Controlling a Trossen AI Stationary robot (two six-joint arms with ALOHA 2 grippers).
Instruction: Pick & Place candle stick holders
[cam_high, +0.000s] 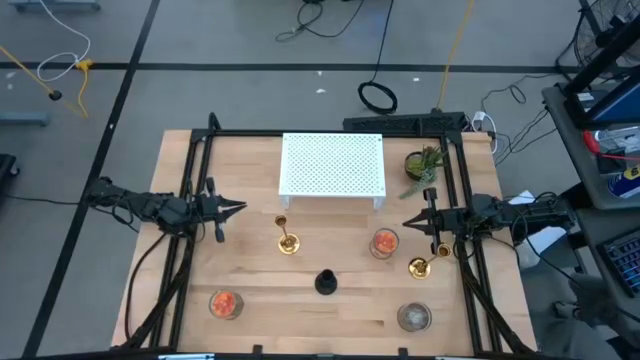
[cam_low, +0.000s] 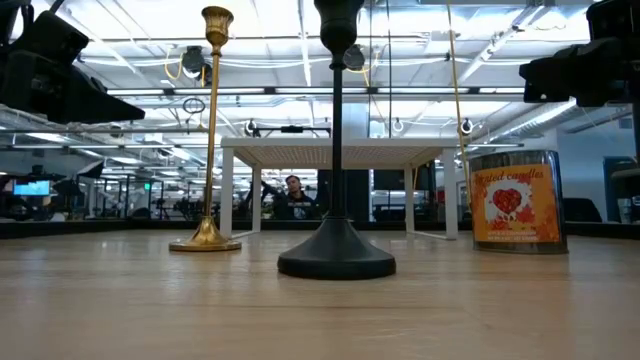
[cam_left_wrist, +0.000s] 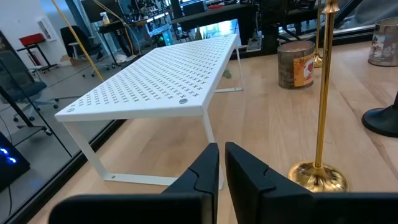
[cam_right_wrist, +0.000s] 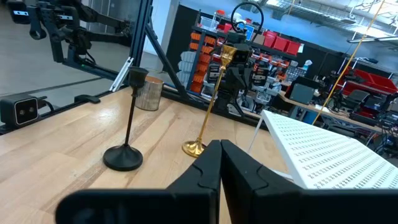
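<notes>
Wooden worktop (cam_high: 300, 300) carries a white rack (cam_high: 332, 166) at the back w/ a small green plant (cam_high: 422, 163) just beside its right end. We see our left tool (cam_high: 240, 208) hanging over the left side, fingers pressed together, holding nothing; right tool (cam_high: 406, 222) over the right side, likewise closed & empty. One gold stick (cam_high: 287, 238) stands upright in front of the rack; 2nd gold stick (cam_high: 424, 264) sits near the right tool. Black holder (cam_high: 326, 283) is at centre front. Orange cup (cam_high: 384, 242) is between the gold sticks, another orange cup (cam_high: 225, 304) front left, greyish cup (cam_high: 414, 317) front right.
</notes>
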